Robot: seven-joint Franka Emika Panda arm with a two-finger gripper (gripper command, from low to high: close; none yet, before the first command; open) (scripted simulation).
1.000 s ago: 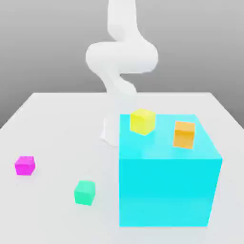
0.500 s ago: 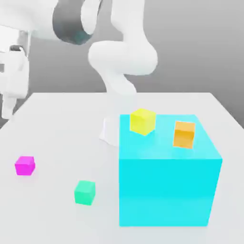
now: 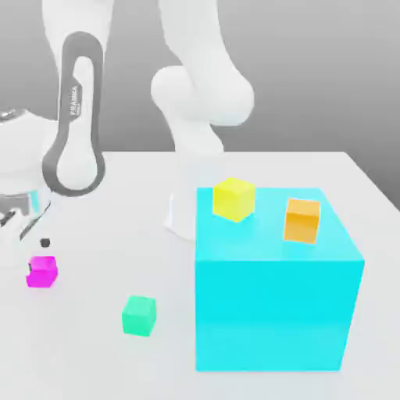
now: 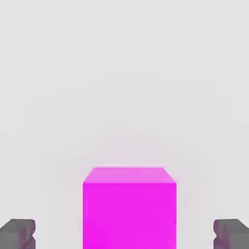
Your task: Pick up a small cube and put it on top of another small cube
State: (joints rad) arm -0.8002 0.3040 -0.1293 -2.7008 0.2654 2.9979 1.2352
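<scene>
In the last second the arm has swung down to the exterior view's left, bringing the end effector (image 4: pixel 124 233) — fingers spread wide, empty — around the magenta cube (image 3: pixel 41 272) on the tabletop (image 3: pixel 101 226), ready to close — the yellow cube (image 3: pixel 233 198) waits atop the cyan cube (image 3: pixel 277 312).

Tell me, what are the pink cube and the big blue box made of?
Hard to say for sure. The magenta cube looks like plain, matte plastic or painted wood: flat colour, no shine, no grain. The big cyan cube looks the same, smooth and solid, with sharp edges and no reflections.
</scene>
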